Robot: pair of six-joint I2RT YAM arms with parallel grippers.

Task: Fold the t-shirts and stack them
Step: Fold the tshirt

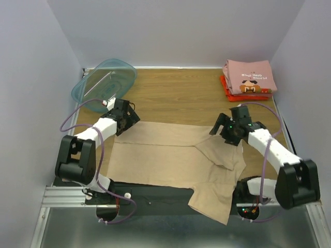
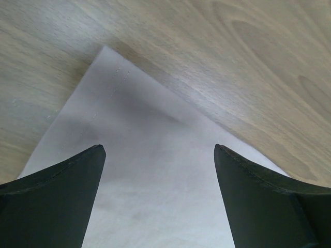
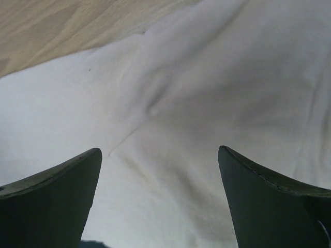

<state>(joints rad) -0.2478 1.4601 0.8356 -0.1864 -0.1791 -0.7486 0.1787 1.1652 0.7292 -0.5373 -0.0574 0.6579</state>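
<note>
Left wrist view: my left gripper [image 2: 158, 199] gapes wide, empty, over a corner of the tan shirt [image 1: 165, 160]. My right gripper [image 3: 160, 201] gapes equally above its folded sleeve. The pink shirt [image 1: 249, 76] tops the red-orange shirt [image 1: 227, 91] at the far right corner.

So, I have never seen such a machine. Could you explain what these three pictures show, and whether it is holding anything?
The big picture looks down from above on two robot arms fixed at the near edge of a wooden table. Each arm ends in a two-finger gripper. The other two pictures come from small cameras on the wrists; the dark shapes at the bottom are the fingers.

A tan t-shirt lies spread out, partly folded. The left gripper is over its far left corner and the right gripper over its far right part. Both are open and hold nothing.

At the far right, a pink t-shirt lies folded on a red-orange t-shirt. At the far left is a teal plastic tub.
</note>
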